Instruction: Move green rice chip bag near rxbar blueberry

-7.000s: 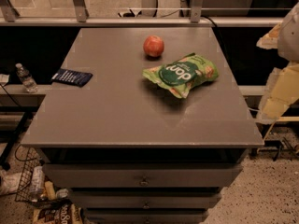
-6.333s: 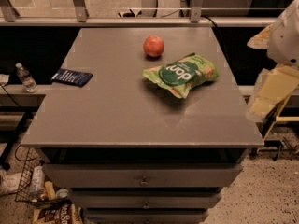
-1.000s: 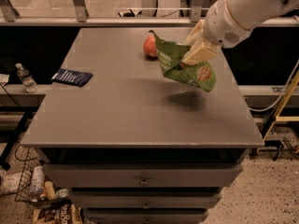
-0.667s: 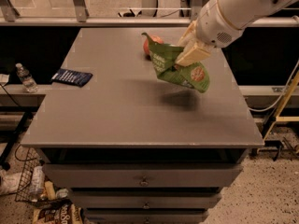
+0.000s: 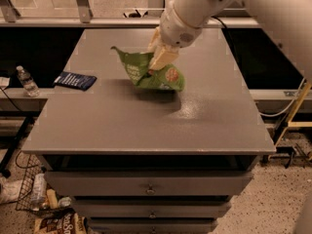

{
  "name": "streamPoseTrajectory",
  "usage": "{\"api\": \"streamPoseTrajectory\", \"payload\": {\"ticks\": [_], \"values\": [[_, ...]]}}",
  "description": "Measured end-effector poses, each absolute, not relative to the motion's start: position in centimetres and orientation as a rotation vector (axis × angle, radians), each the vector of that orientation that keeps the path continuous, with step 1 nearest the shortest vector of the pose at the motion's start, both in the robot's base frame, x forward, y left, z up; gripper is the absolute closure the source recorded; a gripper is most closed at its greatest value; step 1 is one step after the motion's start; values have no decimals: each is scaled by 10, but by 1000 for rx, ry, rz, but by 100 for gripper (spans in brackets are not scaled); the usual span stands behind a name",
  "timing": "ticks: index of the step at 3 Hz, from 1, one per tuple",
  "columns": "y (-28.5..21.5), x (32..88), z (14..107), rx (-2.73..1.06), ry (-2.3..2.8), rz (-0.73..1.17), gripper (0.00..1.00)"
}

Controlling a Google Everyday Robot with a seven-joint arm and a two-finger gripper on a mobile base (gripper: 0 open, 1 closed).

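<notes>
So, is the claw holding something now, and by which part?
Yes: the claw, above the middle of the table, grips the green rice chip bag by its upper part.

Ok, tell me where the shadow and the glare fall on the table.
Camera view: the gripper, above the middle of the table, holds the chip bag just off the surface; the bag's soft shadow lies right beneath it; a pale sheen shows to the right of that shadow.
</notes>
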State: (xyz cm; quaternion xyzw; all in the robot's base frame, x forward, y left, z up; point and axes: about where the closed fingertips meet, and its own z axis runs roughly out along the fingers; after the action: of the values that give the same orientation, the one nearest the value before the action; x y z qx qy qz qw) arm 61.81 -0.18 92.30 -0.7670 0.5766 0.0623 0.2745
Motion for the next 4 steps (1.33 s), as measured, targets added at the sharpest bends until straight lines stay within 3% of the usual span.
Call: {"api": "streamPoseTrajectory", "payload": {"ticks": [1, 4], "values": [[53, 651, 918, -2159, 1421, 181, 100], [116, 667, 935, -2230, 1270, 178, 100]]}}
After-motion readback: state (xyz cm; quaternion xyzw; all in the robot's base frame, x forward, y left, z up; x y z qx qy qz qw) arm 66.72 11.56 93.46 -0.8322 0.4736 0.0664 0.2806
